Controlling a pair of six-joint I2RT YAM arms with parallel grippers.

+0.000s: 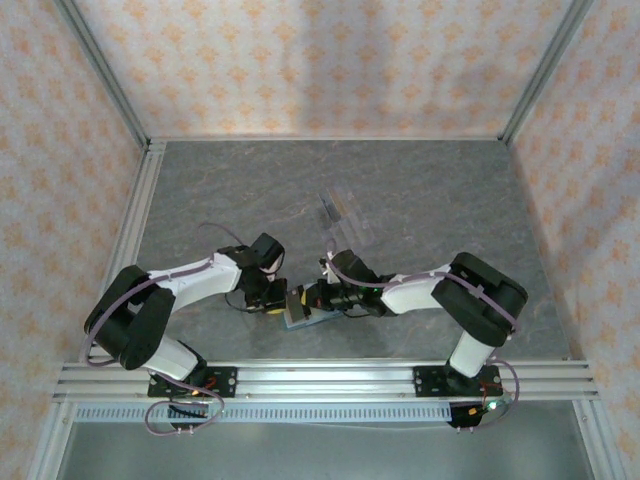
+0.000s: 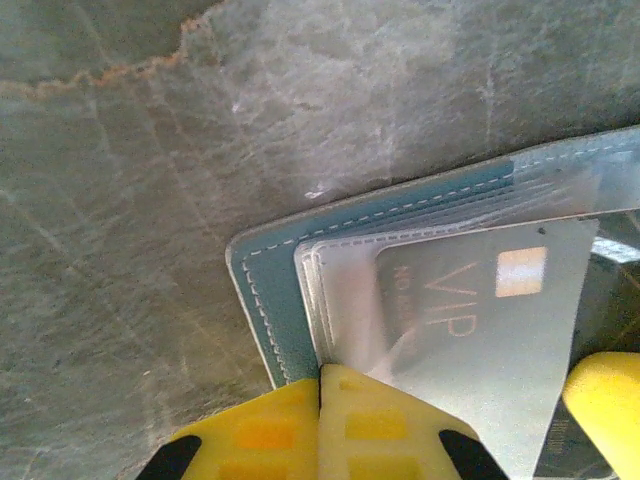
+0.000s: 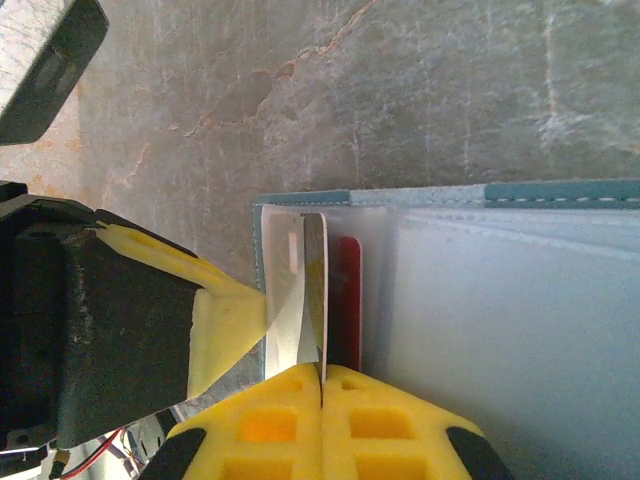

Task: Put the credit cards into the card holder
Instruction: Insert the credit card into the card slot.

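I see my right claw pinching the black card by its edge; it looks stiff, slick and light. Left claw nips the card holder by its floppy sleeve, bottom centre of the bench. Red card sits tucked just beside.

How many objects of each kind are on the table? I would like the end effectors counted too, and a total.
cards: 2, black card and red card
card holder: 1
clear plastic rack: 1
end effectors: 2, left end effector and right end effector
total: 6
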